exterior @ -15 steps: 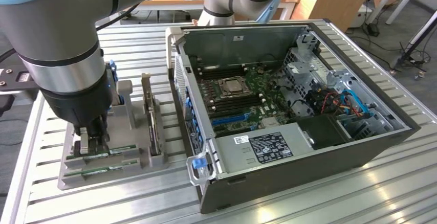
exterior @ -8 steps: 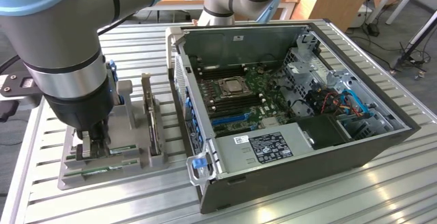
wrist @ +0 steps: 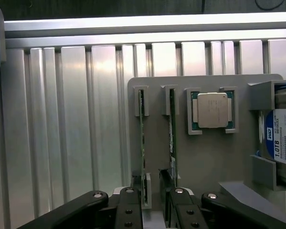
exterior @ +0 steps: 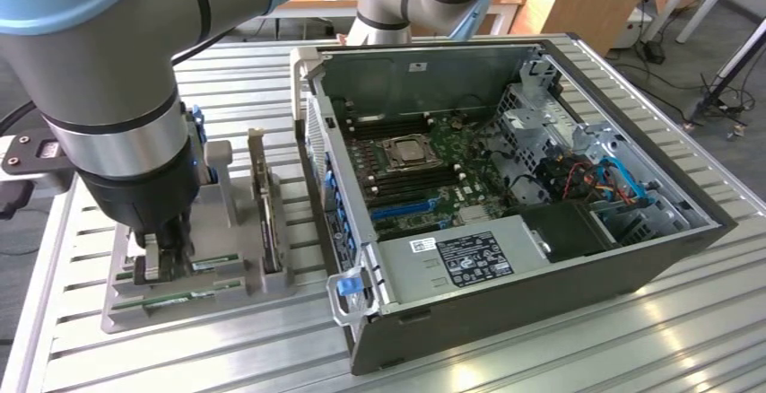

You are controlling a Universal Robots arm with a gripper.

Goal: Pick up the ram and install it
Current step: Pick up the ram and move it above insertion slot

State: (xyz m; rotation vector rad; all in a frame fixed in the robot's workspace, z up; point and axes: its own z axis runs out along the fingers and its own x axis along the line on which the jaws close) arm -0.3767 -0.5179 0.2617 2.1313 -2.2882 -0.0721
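Green circuit board, thin and narrow: the ram (wrist: 142, 138) stands on its long edge in a slot of the grey holder (wrist: 209, 162), directly under the gripper (wrist: 153, 193). The fingers (wrist: 128, 205) are only a little apart and hold nothing. The ram's near end lies in the gap between them, close against one finger; whether it touches cannot be told. A second ram (wrist: 171, 129), alike and parallel, runs just beside it and passes under the other finger. Farther from the gripper on that same side sit the CPU (wrist: 212, 109) and then the hard drive (wrist: 282, 138).

Orientation: the ram's long axis runs straight away from the fingertips, along its slot and in line with the ribs of the table (wrist: 76, 119). Its flat faces look toward the two fingers, so the jaws stand across its thickness. One long edge points up at the wrist; the other is down in the slot, hidden.

Handling (judged): light and stiff along its length, but thin, so likely to flex or crack if twisted. The chips and label make a smooth, shallow surface. A square pinch on the two flat faces, on the part that stands proud of the holder, looks safest. The neighbouring stick leaves little room for a finger.

The open case (exterior: 539, 231) stands well apart from the gripper, off to its side.
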